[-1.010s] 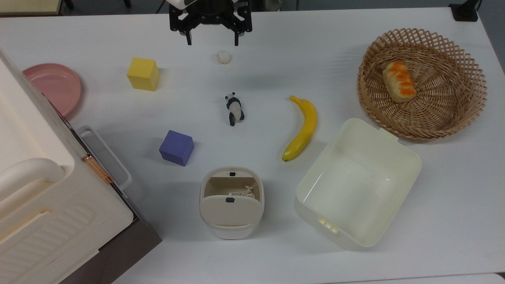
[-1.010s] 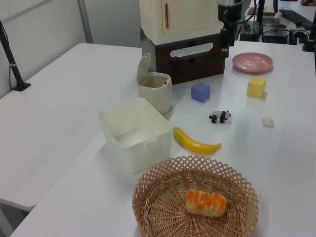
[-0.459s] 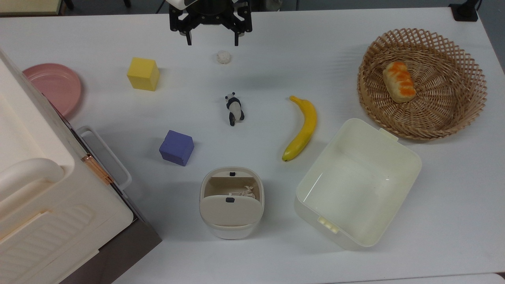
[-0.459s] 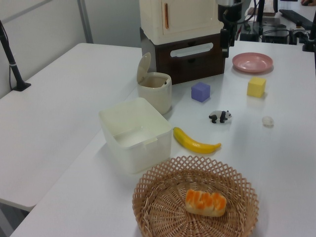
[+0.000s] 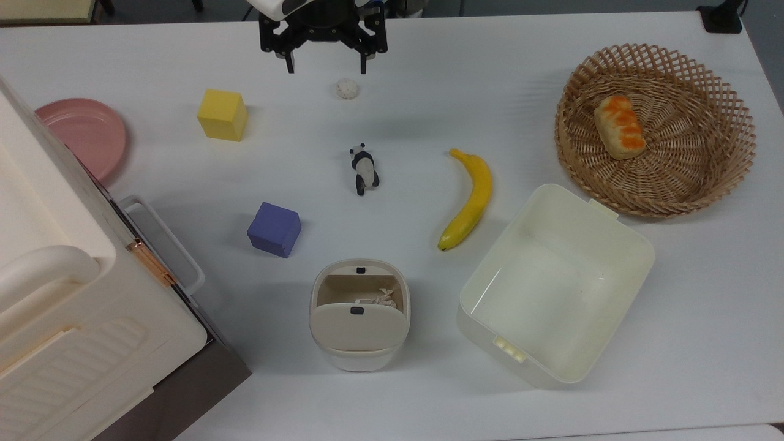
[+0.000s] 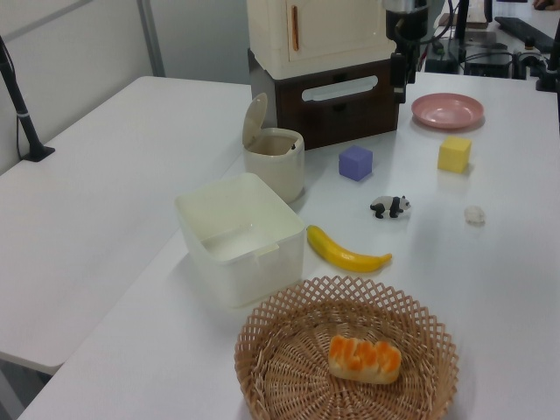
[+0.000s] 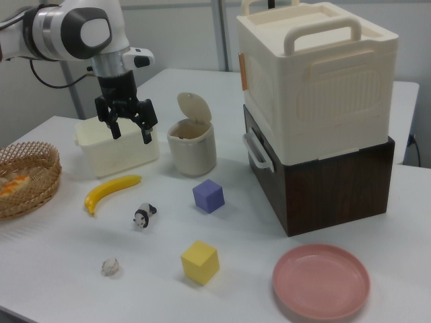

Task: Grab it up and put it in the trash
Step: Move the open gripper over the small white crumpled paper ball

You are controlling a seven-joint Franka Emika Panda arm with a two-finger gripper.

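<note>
Since the frame a second ago the gripper has slid a little toward the top view's left and away from its upper edge; nothing on the worktop has shifted. No writing or labels can be read on anything.

Across the top view from left to right: a pink plate sits at the far left beside a big cream case with a handle stacked on a dark brown box. A yellow cube lies near the plate, and a purple cube lies lower down. The gripper hangs above the worktop at the upper edge, its two fingers spread wide apart and holding nothing. The little off-white ball rests on the worktop just below the gripper's right-hand finger in the top view, not touching it. In the right view the ball lies near the front edge with the gripper raised well above the worktop. Below the ball in the top view stands a panda figurine, and farther down the bin, its flap lid tipped up and crumpled paper visible inside. Next come a banana, an open cream tub, and a wicker basket holding a bread roll.
</note>
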